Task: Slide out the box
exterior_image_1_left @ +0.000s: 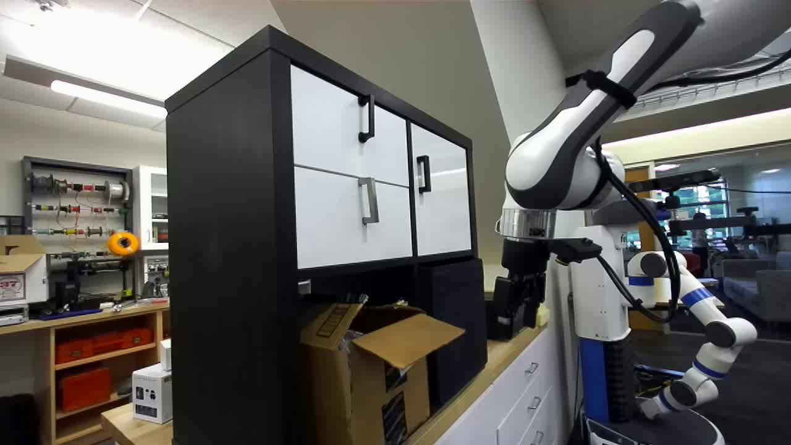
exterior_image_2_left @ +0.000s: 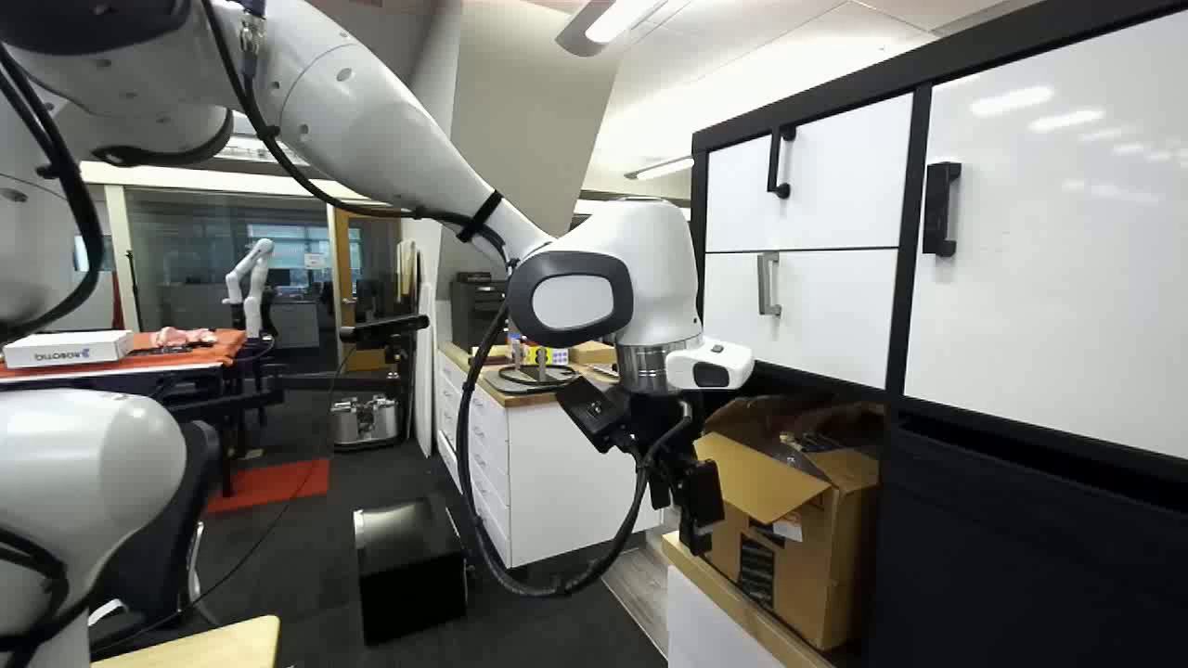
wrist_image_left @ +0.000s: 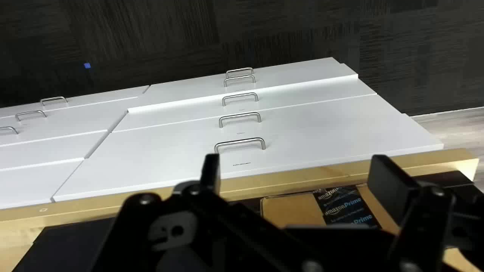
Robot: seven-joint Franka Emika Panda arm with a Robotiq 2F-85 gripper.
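The box (exterior_image_1_left: 371, 389) is a brown cardboard carton with raised, loose flaps and dark printed tape. It sits in the lower left opening of the cabinet on the wooden counter, and also shows in an exterior view (exterior_image_2_left: 807, 557). In the wrist view the box (wrist_image_left: 291, 211) shows partly, below and between the fingers; the gripper hides much of it. My gripper (exterior_image_1_left: 520, 312) points down, out in front of the cabinet and apart from the box. It also shows in an exterior view (exterior_image_2_left: 689, 506). In the wrist view the fingers (wrist_image_left: 297, 166) are wide apart with nothing between them.
The dark cabinet (exterior_image_1_left: 222, 247) has white fronts with handles above the box. A black fabric bin (exterior_image_1_left: 457, 334) stands beside the box. The counter's wooden edge (wrist_image_left: 272, 183) runs in front, above white drawers (wrist_image_left: 321, 124) with metal handles. A small white box (exterior_image_1_left: 152, 395) stands beyond the cabinet.
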